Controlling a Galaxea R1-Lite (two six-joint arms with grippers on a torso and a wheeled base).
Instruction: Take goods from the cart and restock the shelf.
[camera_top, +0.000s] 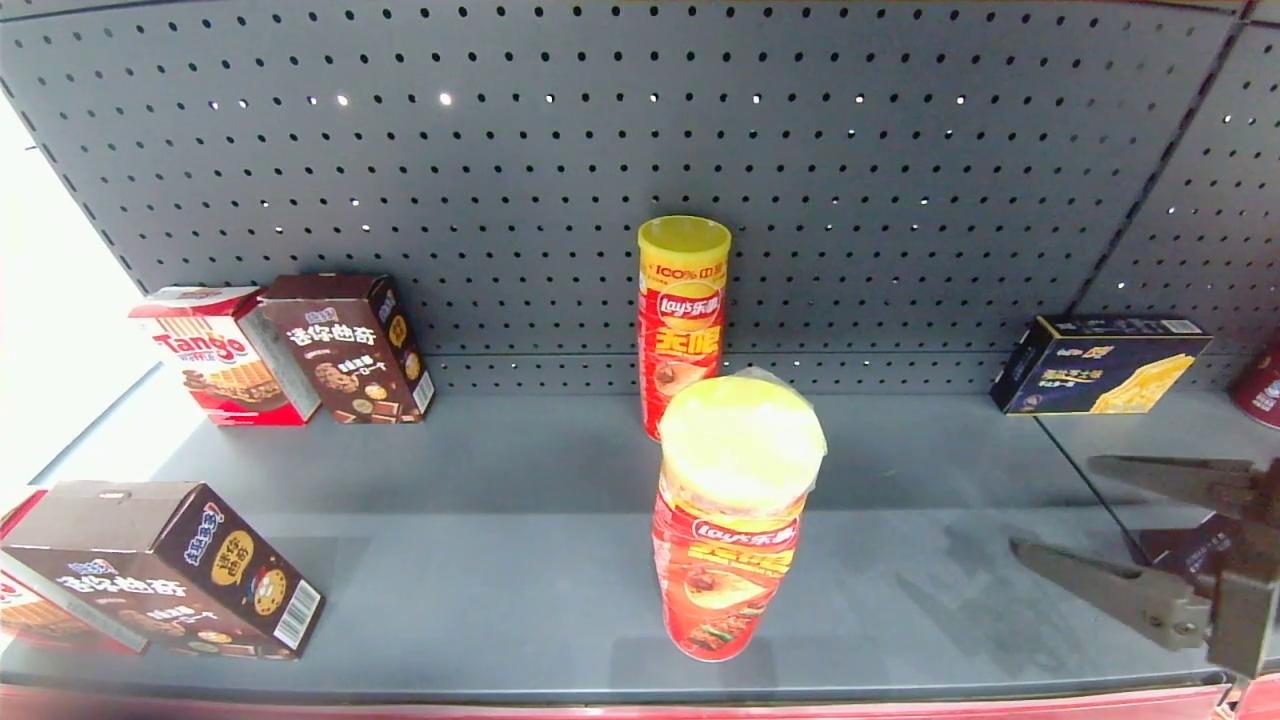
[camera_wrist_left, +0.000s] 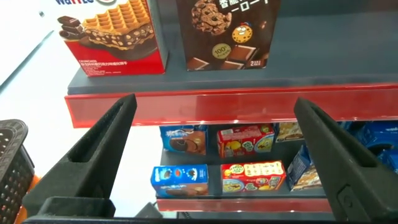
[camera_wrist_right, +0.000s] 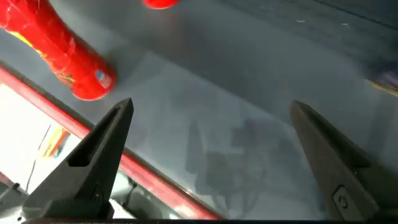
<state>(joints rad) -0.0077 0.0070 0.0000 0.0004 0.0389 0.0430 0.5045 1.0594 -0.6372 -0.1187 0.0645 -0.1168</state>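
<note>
On shelf (camera_top: 480, 560), two upright chip cans (camera_top: 733, 540)

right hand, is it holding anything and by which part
Nothing. The right hand is open and empty; the left hand is open and empty too.

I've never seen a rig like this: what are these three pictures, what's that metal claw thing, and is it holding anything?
This is a two-armed robot restocking a store shelf. The large picture comes from a camera on its head; the other two come from cameras on its wrists, looking out past each claw, called an end effector. The right end effector hangs open over the shelf; the left end effector, also open, faces the shelf's front. Neither holds anything. Standing on the shelf are a front can and a back can of chips, with snack boxes at both sides.
</note>
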